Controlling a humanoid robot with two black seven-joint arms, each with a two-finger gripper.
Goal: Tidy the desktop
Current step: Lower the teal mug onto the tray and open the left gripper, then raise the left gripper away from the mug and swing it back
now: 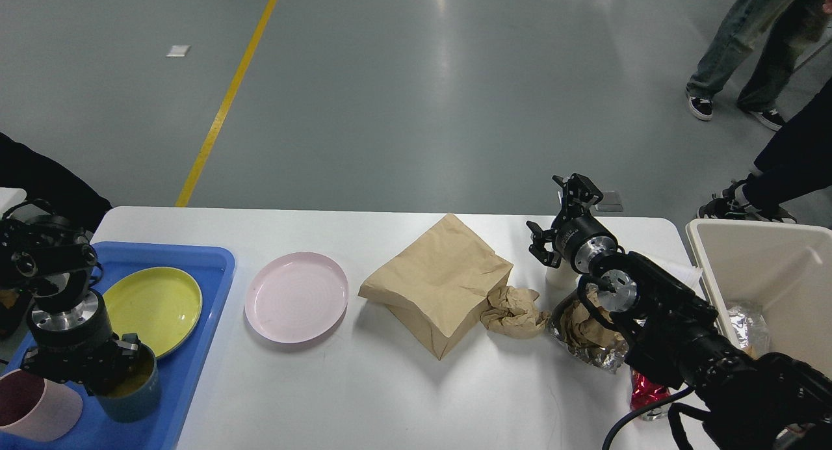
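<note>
A smooth, glossy white worktop (390, 398) with rounded corners spans the view, carrying a creased brown paper bag (437, 282) and a round pink plate (296, 296). The right jaws (560, 217) are spread open, empty; the left jaws (120, 365) are closed on a dark cup (133, 388).

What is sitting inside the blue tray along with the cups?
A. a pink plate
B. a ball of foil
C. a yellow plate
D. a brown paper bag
C: the yellow plate lies in the blue tray, while the pink plate and the brown paper bag rest outside it on the desktop, and the foil lies further right.
</note>
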